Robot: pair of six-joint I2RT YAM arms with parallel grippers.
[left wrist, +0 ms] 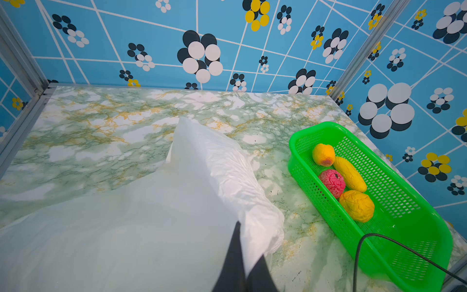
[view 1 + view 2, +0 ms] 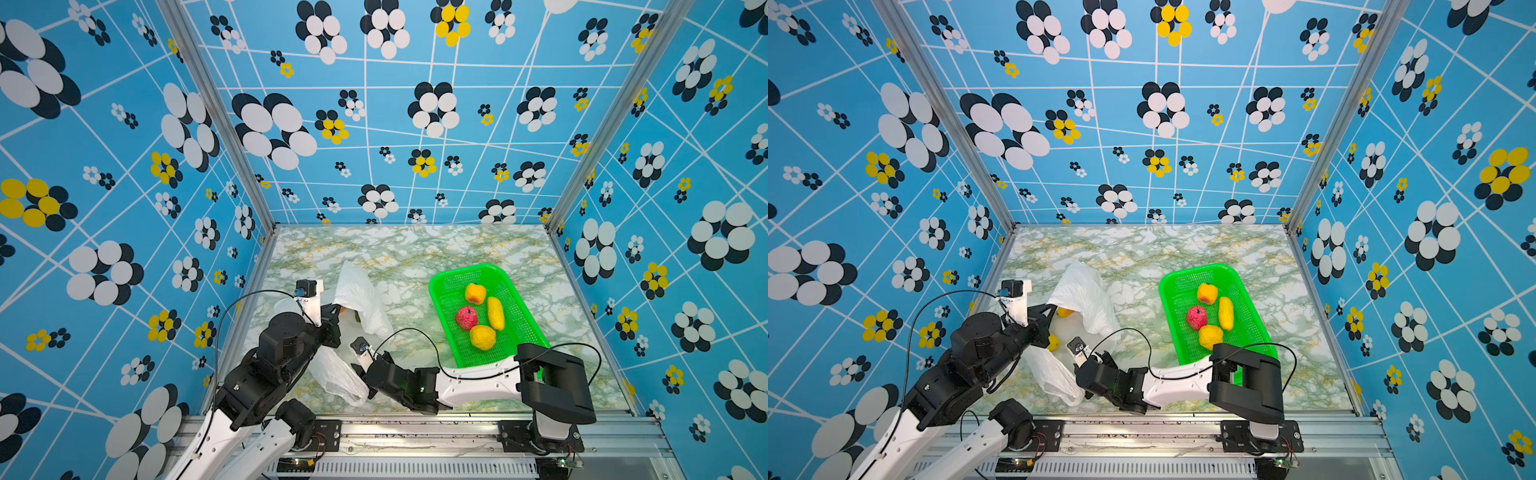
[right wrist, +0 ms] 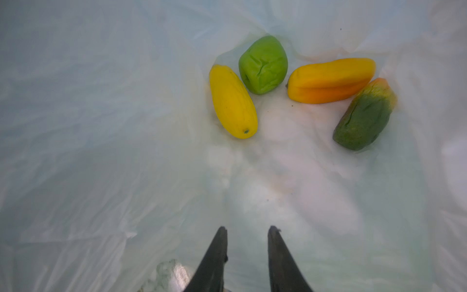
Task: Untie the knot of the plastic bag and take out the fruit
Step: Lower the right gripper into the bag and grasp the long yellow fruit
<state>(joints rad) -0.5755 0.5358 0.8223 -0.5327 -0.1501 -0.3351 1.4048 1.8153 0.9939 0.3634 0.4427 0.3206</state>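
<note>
Right gripper fingers are standing apart with a clear gap. They're gripping nothing and touching nothing I can see. They're sitting inside the plastic bag, with white film all around them.

Four pieces of fruit are lying on the bag floor, well ahead of the tips:
- The yellow elongated fruit is nearest.
- The green round fruit is touching its side.
- The orange elongated fruit is lying just beside the green one.
- The orange-green fruit is touching the far end of the orange one.

Left gripper fingers are pressing together, pinching a fold of the bag's film. The film is hanging from the pinch and sloping down to the table.

In both top views the bag is lying on the left half of the marble table. The left gripper is holding its upper edge, and the right gripper is reaching across the middle into its mouth from the near side.

The green mesh basket is sitting on the right half, well apart from the bag. Four more pieces are lying in it:
- a yellow-orange round fruit at the far end
- a yellow long fruit beside it
- a red round fruit touching the wrinkled one
- a wrinkled yellow-orange fruit nearest the arms
</note>
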